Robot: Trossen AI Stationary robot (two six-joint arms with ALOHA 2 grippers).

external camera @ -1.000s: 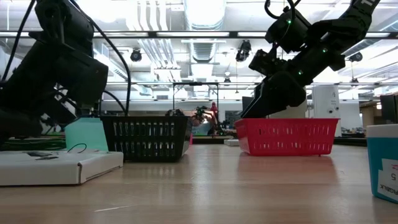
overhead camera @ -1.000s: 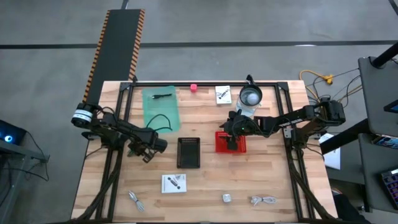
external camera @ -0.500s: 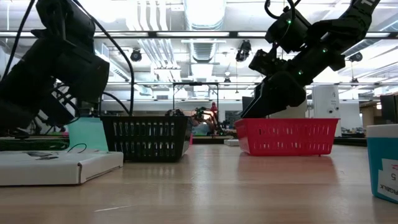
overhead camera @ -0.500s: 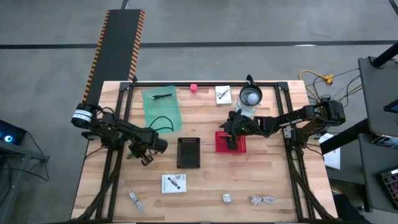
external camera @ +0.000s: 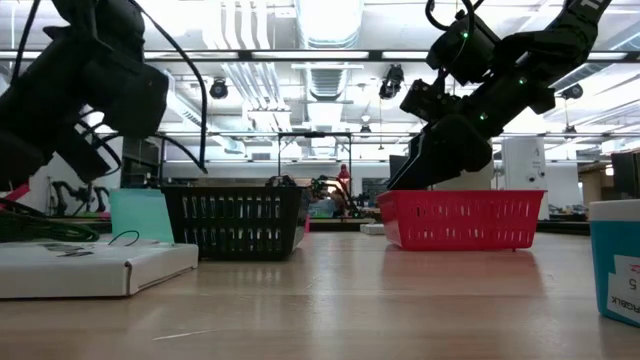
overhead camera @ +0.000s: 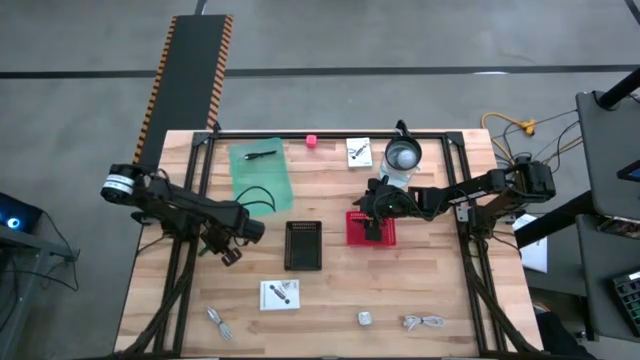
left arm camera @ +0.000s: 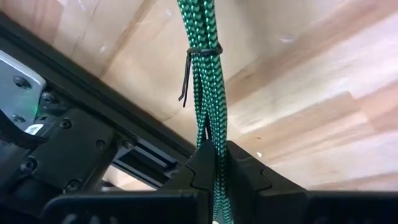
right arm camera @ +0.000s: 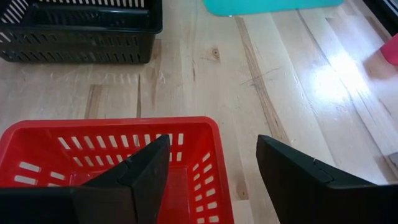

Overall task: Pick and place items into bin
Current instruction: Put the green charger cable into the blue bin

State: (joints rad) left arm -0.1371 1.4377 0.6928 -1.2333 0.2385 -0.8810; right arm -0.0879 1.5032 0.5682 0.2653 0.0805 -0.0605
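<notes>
My left gripper (overhead camera: 226, 250) (left arm camera: 214, 152) hovers left of the black bin (overhead camera: 304, 245), shut on a green braided cable bundle (left arm camera: 208, 93) bound by a dark twist tie. My right gripper (overhead camera: 372, 232) (right arm camera: 211, 180) is open over the red bin (overhead camera: 371, 228) (right arm camera: 112, 162), touching nothing. Flat on the table lie a white card (overhead camera: 280, 294), a second card (overhead camera: 359, 152), a pink blob (overhead camera: 312, 141), silvery clips (overhead camera: 218, 320), a silver cube (overhead camera: 366, 318) and a cable bundle (overhead camera: 425, 321). A black pen (overhead camera: 262, 155) rests on the green mat (overhead camera: 259, 172). My left gripper pinches the green cable bundle between its two shut fingers, below the twist tie (left arm camera: 202, 51), at the strands (left arm camera: 212, 134). The fingers lie along the strands, which run straight out past the fingertips. The bundle's far end leaves the picture, so whether it touches the table cannot be told.
A clear jug (overhead camera: 403, 155) stands at the far side, close behind my right arm. A black loop of my left arm's own cable (overhead camera: 260, 195) sticks out over the mat's near end. A teal box (external camera: 615, 260) stands at the near right. Bare wood stretches between the bins and the near items.
My left gripper has risen and drawn a little toward the table's left edge, staying shut on the green cable. My right arm has kept still.
</notes>
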